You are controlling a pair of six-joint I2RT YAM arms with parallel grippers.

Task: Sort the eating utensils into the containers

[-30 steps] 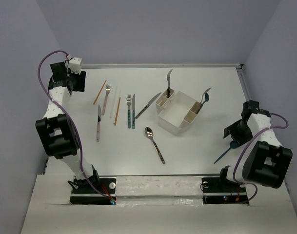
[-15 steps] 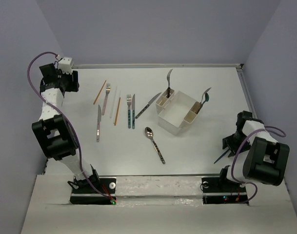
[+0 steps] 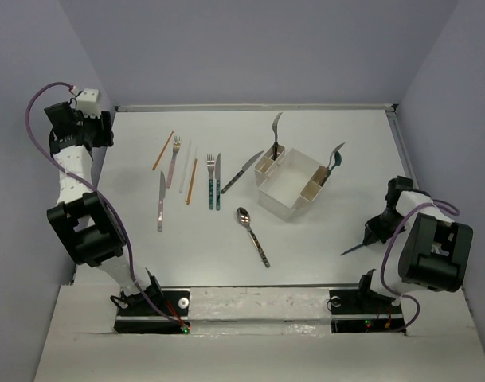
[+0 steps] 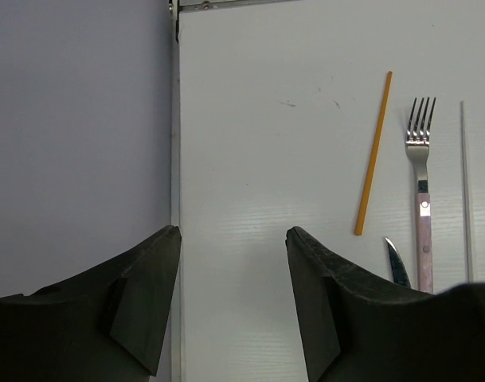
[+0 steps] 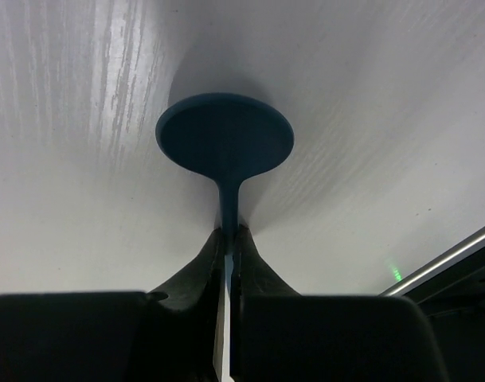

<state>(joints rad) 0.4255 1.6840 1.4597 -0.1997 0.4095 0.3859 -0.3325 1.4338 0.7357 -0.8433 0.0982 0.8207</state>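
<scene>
The teal spoon [image 5: 224,143] sticks out ahead of the right gripper [image 5: 228,239], its handle pinched between jaws closed tight on it; the bowl is low over the table [image 5: 83,159], touching or not I cannot tell; the white caddy [image 3: 283,205] stands well apart from those jaws; the left gripper [image 4: 234,232] is spread wide and empty, with an orange chopstick [image 4: 373,153] and a fork [image 4: 421,183] ahead and right of its jaws.

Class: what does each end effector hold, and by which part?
Right end effector: dark teal spoon, gripped at the neck just below its bowl. Left end effector: open, holding nothing.
</scene>
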